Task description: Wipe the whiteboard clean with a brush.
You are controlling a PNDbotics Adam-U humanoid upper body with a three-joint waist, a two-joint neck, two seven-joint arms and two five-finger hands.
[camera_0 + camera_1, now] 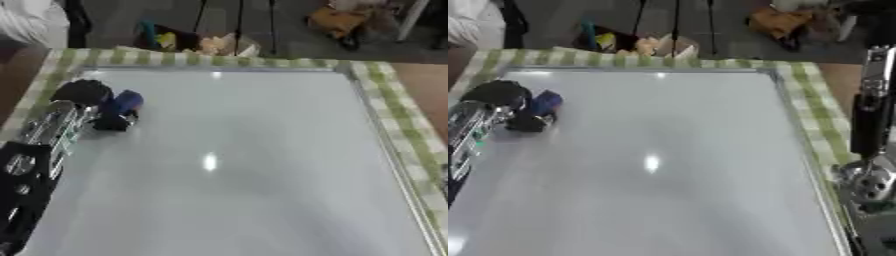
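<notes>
Because the brush [122, 105] has to be dragged flat across the board, the left hand [87, 95] has its fingers curled around it and presses it down onto the whiteboard [236, 165] at the far left corner, the arm reaching in along the left edge. Blue and rounded at its upper end, the brush looks dark and blocky where it meets the surface. Smooth, glossy and pale grey, the whiteboard throws back a bright glare spot near its middle, and no marks show on it, so the wiping seems largely done. It lies on a green-and-white checked cloth [398, 125] over the tabletop. Only the right arm's [872, 125] silver and black links show at the right edge; its hand is out of sight.
</notes>
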